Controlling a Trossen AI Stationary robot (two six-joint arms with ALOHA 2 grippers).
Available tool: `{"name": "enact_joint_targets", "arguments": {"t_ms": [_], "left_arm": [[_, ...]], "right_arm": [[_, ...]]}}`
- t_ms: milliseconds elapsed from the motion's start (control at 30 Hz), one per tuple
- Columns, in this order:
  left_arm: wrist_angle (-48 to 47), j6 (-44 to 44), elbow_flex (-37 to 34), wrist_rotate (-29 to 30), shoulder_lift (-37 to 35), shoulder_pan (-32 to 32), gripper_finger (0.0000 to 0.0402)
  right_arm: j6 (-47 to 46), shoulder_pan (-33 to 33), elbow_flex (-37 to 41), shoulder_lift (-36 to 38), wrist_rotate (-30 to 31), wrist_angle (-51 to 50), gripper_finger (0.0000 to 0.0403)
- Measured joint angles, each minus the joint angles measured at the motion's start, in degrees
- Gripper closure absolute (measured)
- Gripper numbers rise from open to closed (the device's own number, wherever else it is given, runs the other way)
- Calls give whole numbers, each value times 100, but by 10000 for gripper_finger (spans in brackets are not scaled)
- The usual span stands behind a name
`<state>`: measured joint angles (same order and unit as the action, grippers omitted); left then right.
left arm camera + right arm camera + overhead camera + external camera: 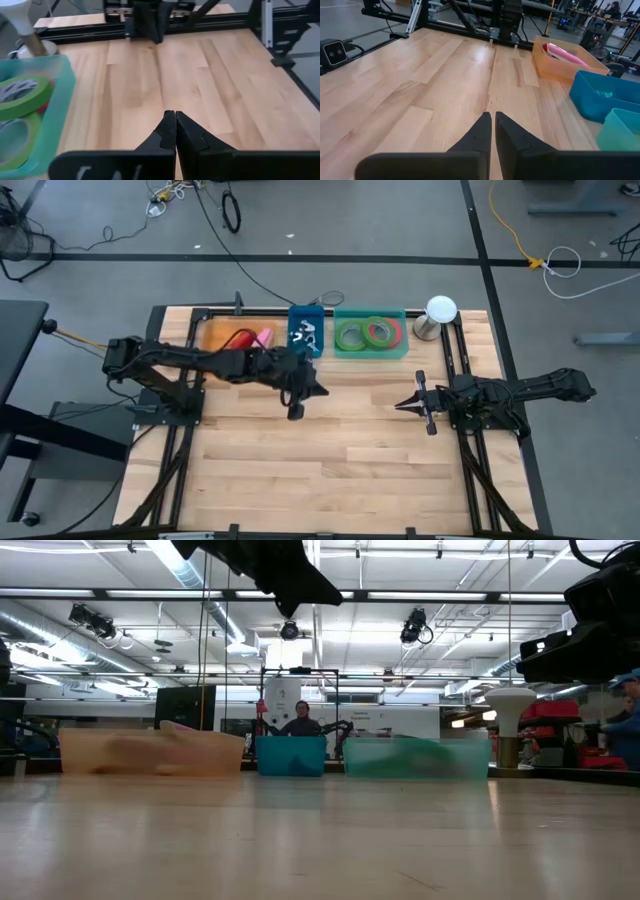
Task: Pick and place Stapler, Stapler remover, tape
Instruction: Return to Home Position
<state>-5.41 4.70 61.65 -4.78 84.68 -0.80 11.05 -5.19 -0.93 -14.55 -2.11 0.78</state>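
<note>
Reading from the left, the orange bin (215, 336) holds the pink stapler (263, 338). The left gripper (322, 391) hovers above the table (320, 470) near the blue bin (293, 330), fingers pressed together and empty. The blue bin contains the staple removers (306, 337). The tape (351, 335) lies in the green bin (370, 353). The right gripper (400, 406) hovers farther right, fingers nearly shut, empty.

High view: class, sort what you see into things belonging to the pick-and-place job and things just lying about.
Job: tape rolls in the green bin; blue bin; orange bin; left tool, shut, and right tool, nearly shut.
Lying about: white lamp beside the green bin; cables on the floor.
</note>
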Motion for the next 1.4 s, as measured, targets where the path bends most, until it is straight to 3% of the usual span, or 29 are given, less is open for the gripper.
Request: {"name": "enact_joint_targets", "arguments": {"t_ms": [167,533,1067,1233,1400], "left_arm": [[133,5,-61,3,-3,209,401],[834,-152,-1284,-23,-326,562,401],[2696,-146,-3396,96,-1872,482,401],[3067,-444,-4038,-210,-2425,384,401],[4078,-709,-4670,-450,-2796,383,401]], "right_arm": [[0,-1,0,0,-1,0,378],[0,-1,-2,2,4,7,378],[0,-2,-2,0,11,109,378],[0,-2,-2,0,13,109,378],[0,-1,-2,0,13,120,378]]}}
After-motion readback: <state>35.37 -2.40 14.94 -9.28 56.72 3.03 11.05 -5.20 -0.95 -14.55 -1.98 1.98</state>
